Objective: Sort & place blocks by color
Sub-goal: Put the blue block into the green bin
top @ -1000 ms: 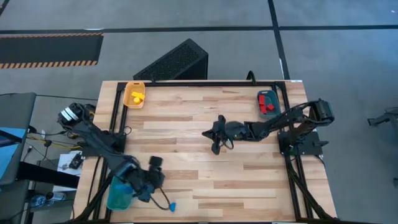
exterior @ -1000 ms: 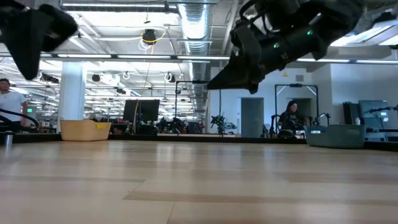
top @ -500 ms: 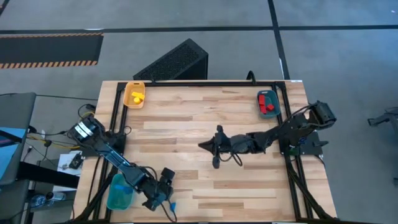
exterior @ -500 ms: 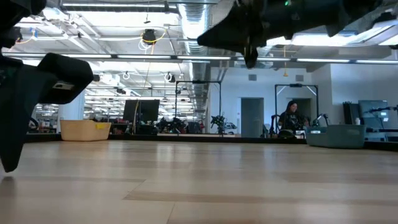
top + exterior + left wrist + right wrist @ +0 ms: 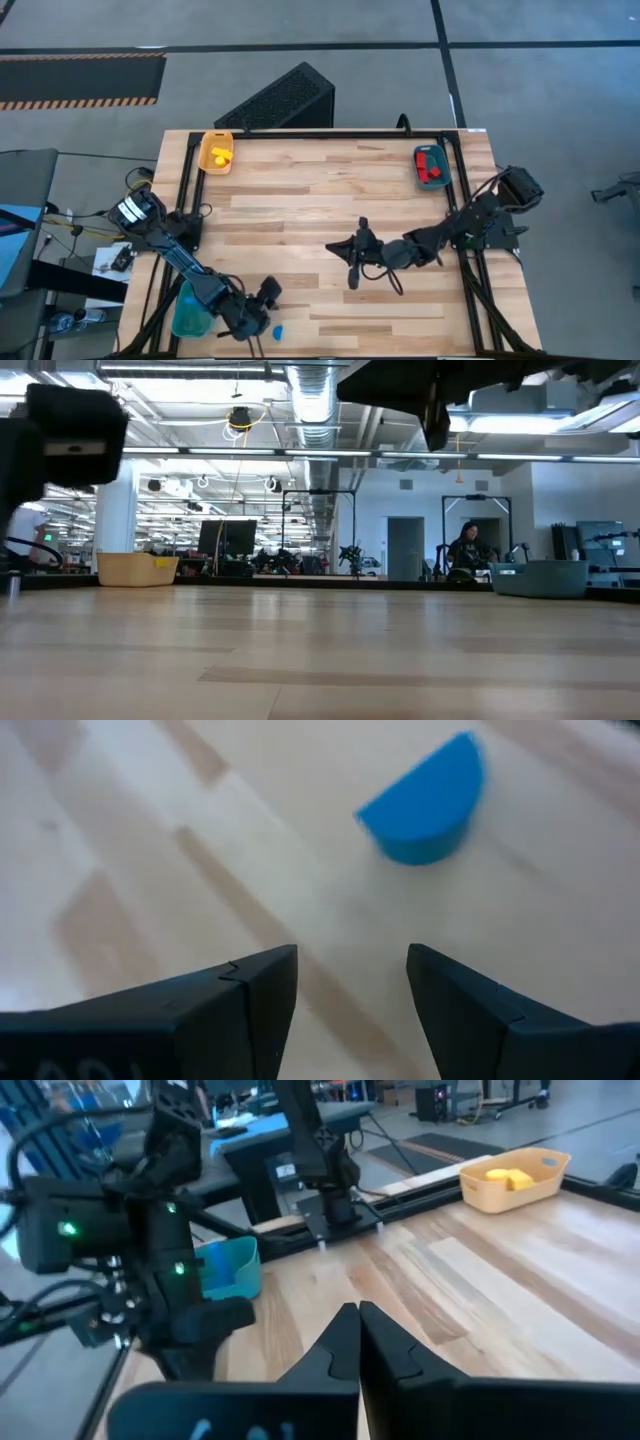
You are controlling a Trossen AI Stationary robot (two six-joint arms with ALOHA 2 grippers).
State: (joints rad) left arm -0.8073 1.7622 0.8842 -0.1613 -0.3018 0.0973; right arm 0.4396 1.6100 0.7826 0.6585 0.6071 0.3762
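Left wrist view shows the left end effector [image 5: 350,995] open near a blue half-round block [image 5: 425,798] on the table [image 5: 150,840]; probably light, rigid, best pinched across flat faces.

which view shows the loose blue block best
The left wrist view: the blue block lies on bare wood just beyond the left gripper's open fingers. The high view shows only a blue speck; the low and right wrist views miss it.

A lone block [image 5: 425,802] lies on the counter [image 5: 150,840] just ahead of the left gripper [image 5: 350,1005], apart from it.
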